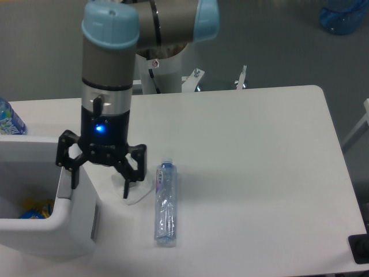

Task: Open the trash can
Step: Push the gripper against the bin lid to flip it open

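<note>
White plastic and wide open: the trash can [40,231] sits at the tabletop's [248,161] front-left corner with no lid across its mouth, and colourful scraps [36,210] show deep inside. The robot's gripper [99,182] hangs over the bin's right-hand rim, its black jaws spread wide and holding nothing; one finger is just above the rim wall, the other over the tabletop beside a small clear scrap of plastic [135,187].

With the bin's interior exposed, the opening step looks essentially finished. A clean finish would be a straight lift clear of the rim, keeping the left finger from catching the wall and the right finger away from the clear plastic bottle [165,203] lying on its side just to the right, its cap toward the far edge.

The bottle carries a pale blue label with printing too small to read. A second bottle [9,119], blue-labelled, stands at the tabletop's left edge behind the bin; its lettering is likewise illegible. A blue light glows on the gripper's wrist [101,128]. No brand marks can be made out on the arm or bin.
</note>
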